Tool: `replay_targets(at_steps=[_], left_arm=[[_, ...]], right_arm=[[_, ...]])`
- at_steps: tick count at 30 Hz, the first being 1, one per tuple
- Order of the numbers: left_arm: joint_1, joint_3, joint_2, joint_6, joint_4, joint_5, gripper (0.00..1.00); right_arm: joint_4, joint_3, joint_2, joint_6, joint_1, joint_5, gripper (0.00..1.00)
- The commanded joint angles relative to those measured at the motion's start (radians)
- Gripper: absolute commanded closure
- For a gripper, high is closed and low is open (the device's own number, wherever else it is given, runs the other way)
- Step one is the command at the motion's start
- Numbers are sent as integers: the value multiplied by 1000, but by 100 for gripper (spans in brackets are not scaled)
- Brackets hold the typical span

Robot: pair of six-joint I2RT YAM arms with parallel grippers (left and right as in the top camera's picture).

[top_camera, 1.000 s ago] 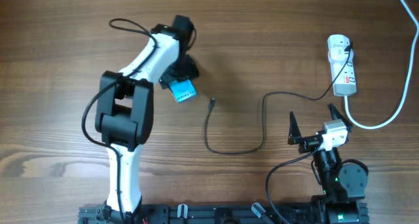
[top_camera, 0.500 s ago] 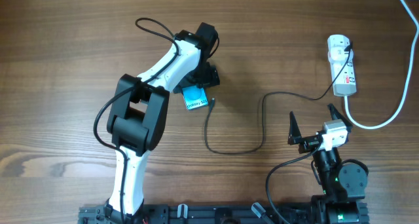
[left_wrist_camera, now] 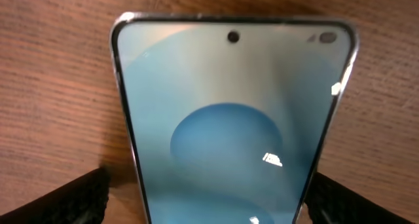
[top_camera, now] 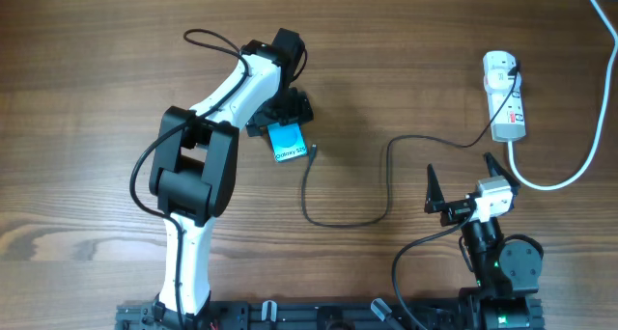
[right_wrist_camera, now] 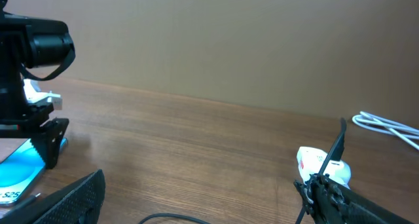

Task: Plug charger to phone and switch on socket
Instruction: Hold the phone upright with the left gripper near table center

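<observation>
I see the phone (top_camera: 288, 142) lying flat on the brown tabletop (top_camera: 97, 60), near the middle and a bit to the left. Its screen is bright blue with a darker circle on it. The left gripper (top_camera: 280, 121) hangs right over the top end of the phone. Its jaws are wide open, with one black finger on each side of the phone. In the left wrist view the phone fills most of the picture. I can see bare wood between the phone and the left finger, so the jaws are not squeezing it.

The charger (top_camera: 389, 180) is a thin black cable. It runs from the socket (top_camera: 504, 96) at the far right, dips down in a loop on the tabletop, and comes up again to the phone. Its small dark tip (top_camera: 314, 151) sits just beside the lower right corner of the phone. I cannot tell if it touches the phone.

The socket is a short white strip with a black plug (top_camera: 513, 75) in it. A thick white cord (top_camera: 570, 176) curls away from it to the right.

The right gripper (top_camera: 462, 178) is low on the right, near the socket and well apart from the phone. Its jaws are open too, and nothing is in them.
</observation>
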Motion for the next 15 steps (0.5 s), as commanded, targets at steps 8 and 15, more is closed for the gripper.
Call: replay_targets(at_steps=[8, 15], left_arm=[[-11, -24, 34, 2, 5, -47, 21], [-11, -24, 34, 21, 100, -64, 20]], right_arm=[[4, -1, -11, -9, -6, 6, 0], [4, -1, -11, -9, -6, 6, 0]])
